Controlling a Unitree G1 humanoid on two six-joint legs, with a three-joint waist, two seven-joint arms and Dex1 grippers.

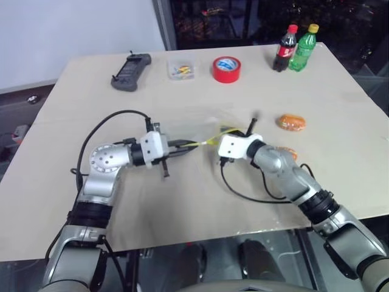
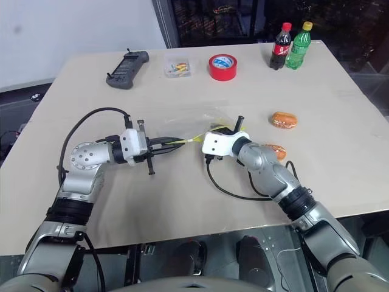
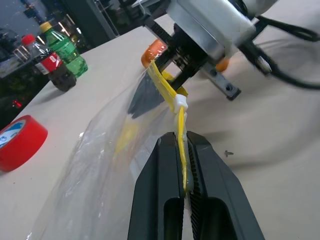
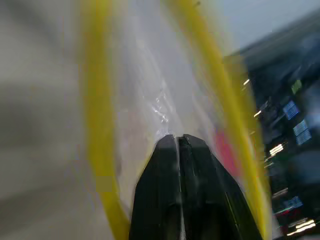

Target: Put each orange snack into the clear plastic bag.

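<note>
Left pincer (image 3: 184,150) is clamped on the yellow seal strip (image 3: 172,95) of the clear plastic bag (image 1: 194,125), mid-bench (image 1: 182,201). Right pincer (image 4: 178,142) sits pressed together at the bag mouth, tips inside the strip's loop. Keep your left grip taut and spread the right to open the mouth before fetching. One orange snack (image 1: 292,123) lies apart to the right; the second (image 1: 289,152) hides half behind your right arm. How wide the mouth gapes is hard to read through the film.

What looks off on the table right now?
Nothing is spilled or damaged. The clear bag hangs above the table, its yellow seal strip pinched by the left gripper. Both orange snacks lie outside it.
</note>
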